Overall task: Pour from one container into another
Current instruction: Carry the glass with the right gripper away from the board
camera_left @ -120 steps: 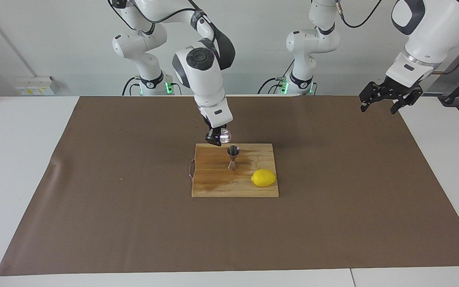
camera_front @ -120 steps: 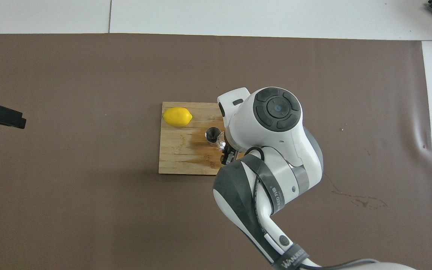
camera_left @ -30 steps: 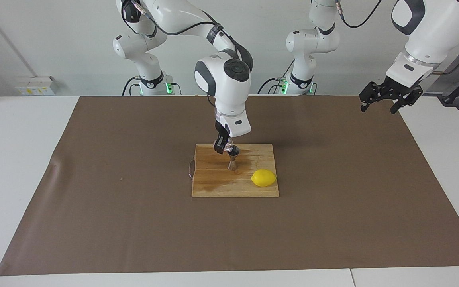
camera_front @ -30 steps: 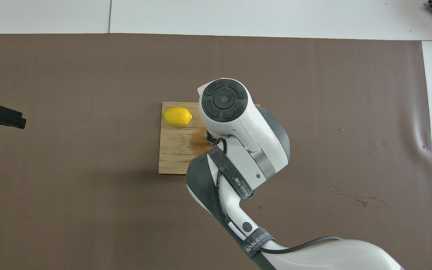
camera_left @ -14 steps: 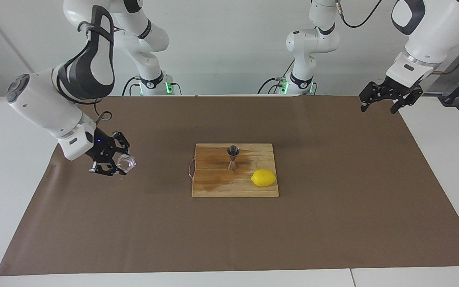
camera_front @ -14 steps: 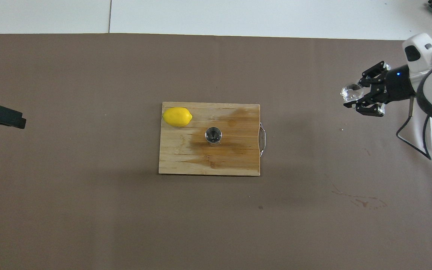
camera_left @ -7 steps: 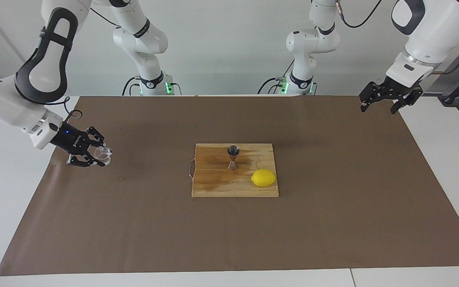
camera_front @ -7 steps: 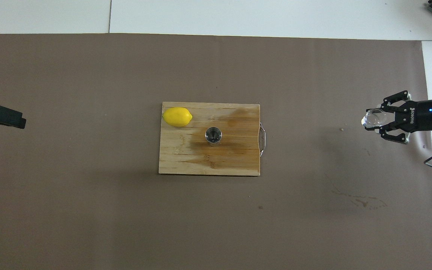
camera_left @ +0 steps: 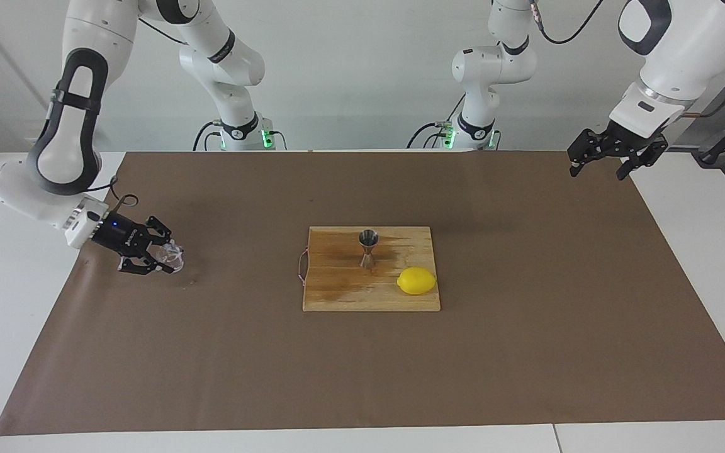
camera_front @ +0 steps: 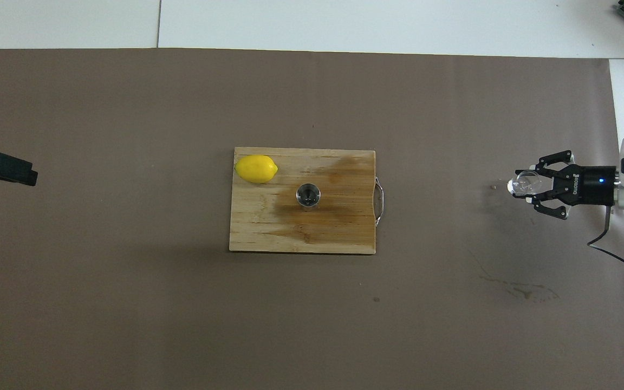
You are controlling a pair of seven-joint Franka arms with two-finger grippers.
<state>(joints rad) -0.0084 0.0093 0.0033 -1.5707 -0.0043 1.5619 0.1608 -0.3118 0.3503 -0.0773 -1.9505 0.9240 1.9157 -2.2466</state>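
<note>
The right gripper [camera_left: 164, 258] is low over the brown mat [camera_left: 211, 352] at the right arm's end of the table, well apart from the board [camera_left: 337, 296]. Its jaws are closed on the glass cup [camera_left: 170, 254], which lies tilted on its side between the fingers (whether it touches the mat cannot be told).

The jigger [camera_left: 368, 248] stands upright near the middle of the board, on a dark wet stain [camera_front: 339, 189]. The lemon [camera_left: 416, 280] lies on the board, farther from the robots than the jigger and toward the left arm's end.

The left gripper [camera_left: 608, 160] waits in the air over the mat's edge at the left arm's end, with its jaws spread and holding nothing.
</note>
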